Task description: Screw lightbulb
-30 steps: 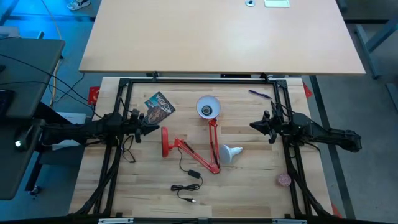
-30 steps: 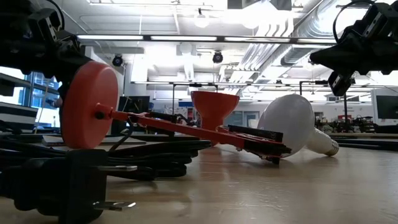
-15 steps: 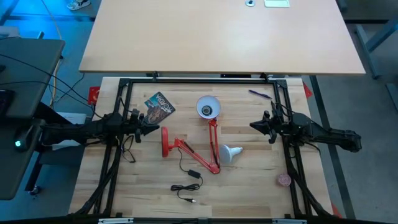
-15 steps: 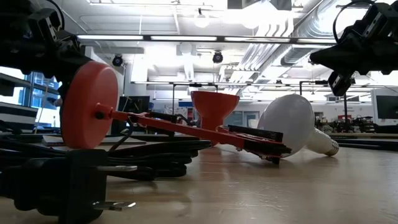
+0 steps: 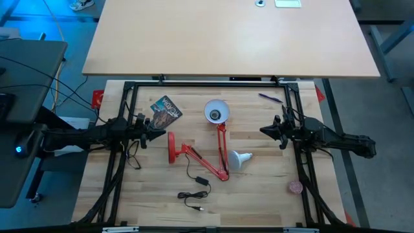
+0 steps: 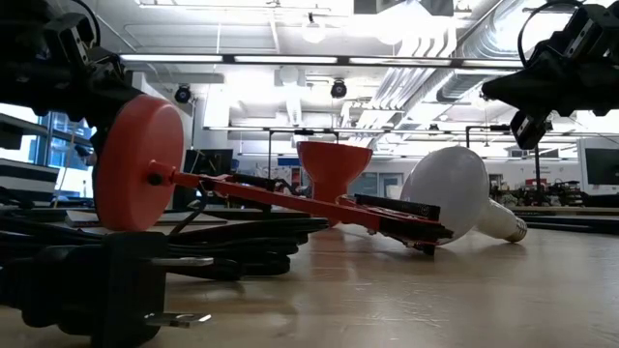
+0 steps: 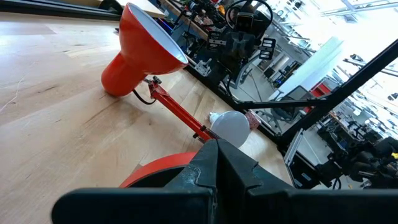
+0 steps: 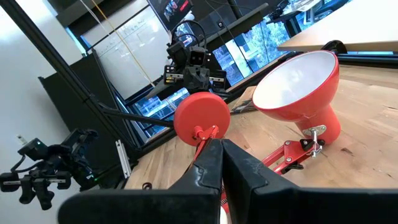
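The white lightbulb (image 5: 240,159) lies on its side on the wooden table, its dome beside the red lamp arm (image 5: 222,145) and its narrow neck (image 6: 505,225) toward the right. The lamp lies flat, with its shade (image 5: 216,111) toward the far side and its round red base (image 5: 172,147) standing on edge at the left. My left gripper (image 5: 162,133) hangs shut above the table, left of the base, and holds nothing. My right gripper (image 5: 262,131) hangs shut, right of the lamp, and also holds nothing. The left wrist view shows the bulb (image 7: 229,126) ahead of the shut fingers (image 7: 217,163).
A printed card (image 5: 166,111) lies at the far left and a purple pen (image 5: 270,98) at the far right. The lamp's black cord and plug (image 5: 193,196) trail toward the near edge. A pink object (image 5: 295,188) sits near right. Black frame rails (image 5: 127,103) border the table.
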### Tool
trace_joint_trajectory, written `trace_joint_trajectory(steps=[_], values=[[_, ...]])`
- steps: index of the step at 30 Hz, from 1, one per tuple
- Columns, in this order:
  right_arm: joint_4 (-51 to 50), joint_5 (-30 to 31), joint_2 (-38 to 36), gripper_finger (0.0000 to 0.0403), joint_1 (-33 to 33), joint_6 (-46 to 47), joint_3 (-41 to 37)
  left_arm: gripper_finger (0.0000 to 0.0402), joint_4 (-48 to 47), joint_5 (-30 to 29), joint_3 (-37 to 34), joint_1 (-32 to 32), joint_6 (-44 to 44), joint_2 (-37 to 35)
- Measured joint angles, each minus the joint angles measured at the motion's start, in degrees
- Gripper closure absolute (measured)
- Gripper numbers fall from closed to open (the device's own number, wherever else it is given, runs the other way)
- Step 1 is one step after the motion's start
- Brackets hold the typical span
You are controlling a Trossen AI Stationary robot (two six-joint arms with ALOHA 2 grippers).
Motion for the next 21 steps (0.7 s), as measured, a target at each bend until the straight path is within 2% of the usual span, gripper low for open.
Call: trace_joint_trajectory(steps=[11,13,15,19,21], values=[[0.01,0.15,-0.02,0.0403,0.0,0.0,-0.01,0.0401,0.0,0.0,0.0,0.0,-0.01,0.02],[0.53,2.15,0.0,0.0403,0.0,0.19,-0.01,0.0401,0.0,0.0,0.0,0.0,-0.01,0.01],[3.27,7.39,0.02,0.0403,0.0,3.06,0.0,0.0401,0.0,0.0,0.02,0.0,-0.01,0.01],[19.28,28.82,0.03,0.0403,-0.41,14.86,-0.02,0.0401,0.0,0.0,0.0,0.0,0.01,0.0],[28.2,35.5,0.79,0.0403,-1.25,17.75,-0.02,0.0401,0.0,0.0,0.0,0.0,0.01,0.02]])
